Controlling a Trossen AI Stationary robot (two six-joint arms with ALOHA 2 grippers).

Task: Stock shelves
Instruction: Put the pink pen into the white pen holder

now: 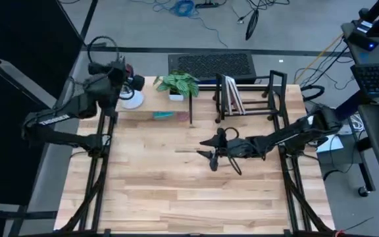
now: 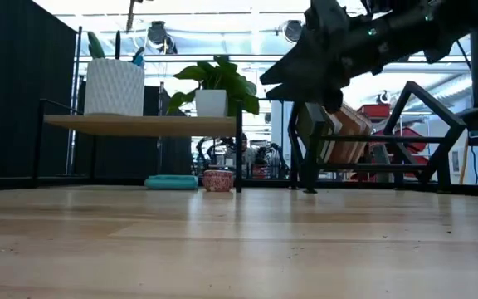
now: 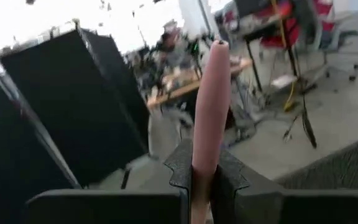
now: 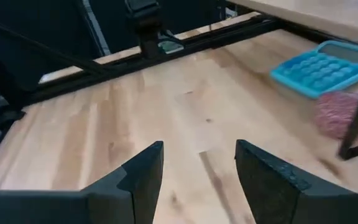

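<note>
Your left gripper (image 3: 201,186) jaws clamp a pink rod (image 3: 209,106) above the wooden shelf (image 1: 156,104); right gripper (image 4: 199,171) jaws apart, over the middle of the table.

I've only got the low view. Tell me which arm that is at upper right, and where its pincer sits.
Observer: That's the right arm. Its pincer hangs over the middle of the table, in front of the black rack.
Operator: Say whether it's open.
Observer: Open, with nothing between the jaws.
Operator: Now report the left arm.
Observer: Its pincer is over the left end of the wooden shelf, shut on a pink object.
</note>
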